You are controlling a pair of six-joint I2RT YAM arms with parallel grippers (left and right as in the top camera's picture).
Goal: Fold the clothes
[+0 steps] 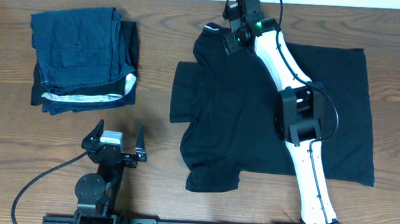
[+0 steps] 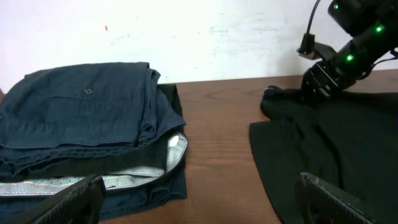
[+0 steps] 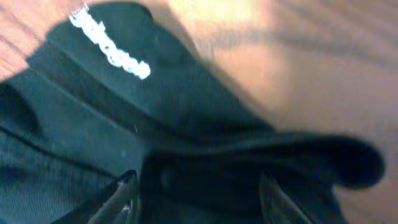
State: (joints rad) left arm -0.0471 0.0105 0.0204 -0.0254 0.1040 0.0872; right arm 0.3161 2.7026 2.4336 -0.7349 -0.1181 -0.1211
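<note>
Overhead: black T-shirt (image 1: 241, 114) lay spread on the table's right half, right gripper (image 1: 230, 39) at its sleeve near the far edge. Only the right wrist view showed the fingers (image 3: 121, 199) parted over bunched sleeve fabric (white logo mark (image 3: 109, 43) close by). Left gripper (image 1: 116, 136) spread wide, empty, near the front edge. Bare table (image 1: 156, 89) between shirt and folded blue garments (image 1: 79, 54).

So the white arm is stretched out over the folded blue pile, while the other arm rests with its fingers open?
Not quite: the overhead view shows the white arm stretched out over the black T-shirt; the folded blue pile lies apart. The other arm does rest with its fingers open.
</note>
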